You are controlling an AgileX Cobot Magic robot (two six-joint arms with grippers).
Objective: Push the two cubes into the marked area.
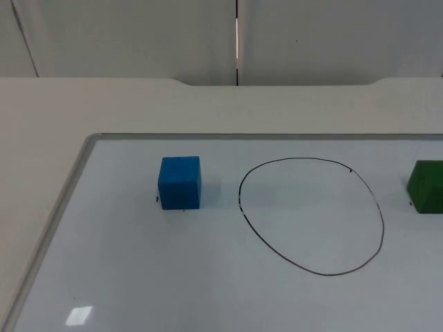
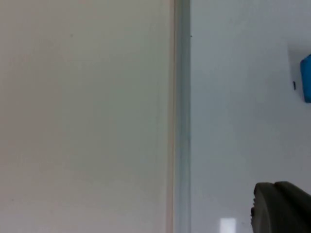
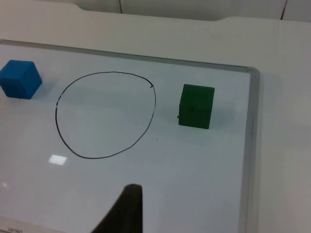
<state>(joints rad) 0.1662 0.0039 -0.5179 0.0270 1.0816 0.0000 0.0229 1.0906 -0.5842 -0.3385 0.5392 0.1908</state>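
- Circle (image 1: 311,216) drawn in black on the whiteboard (image 1: 138,277), nothing inside it yet.
- Blue cube (image 1: 180,182) just outside the circle's left edge, green cube (image 1: 426,187) just outside its right edge; both apart from the line.
- Left gripper (image 2: 282,208) over the whiteboard's left border, blue cube (image 2: 306,77) lying further in toward the circle; closed.
- Right gripper (image 3: 124,213) back from the near side of the circle, green cube (image 3: 196,106) ahead and off to the side; open or closed: cannot tell.
- Nearer arm per cube: left for blue, right for green.
- Likely push: each cube inward from its outer face, toward the other.
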